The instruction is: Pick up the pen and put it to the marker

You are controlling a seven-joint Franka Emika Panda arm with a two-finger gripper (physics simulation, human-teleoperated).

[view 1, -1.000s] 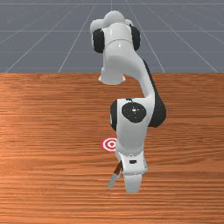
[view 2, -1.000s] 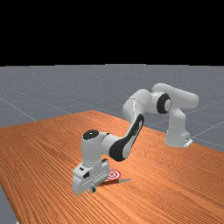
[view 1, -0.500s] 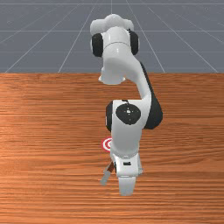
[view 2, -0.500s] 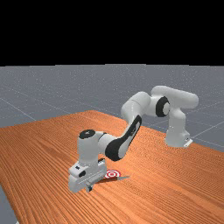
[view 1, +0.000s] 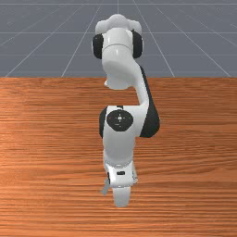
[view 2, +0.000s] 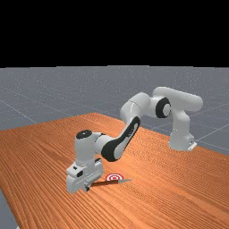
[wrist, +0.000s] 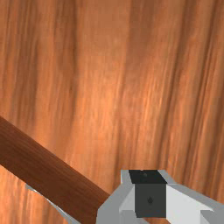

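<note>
While the pincer (view 2: 87, 188) is clenched around the brown barrel of the pen (view 2: 105, 182), the pen juts out sideways from it, pointed grey end (view 2: 125, 180) toward the far view's right. In the front view, the pen's other end sticks out to the front view's left of the pincer. The pen crosses in front of the red-and-white marker (view 2: 115, 177) on the table (view 2: 179, 192) in the far view.
</note>
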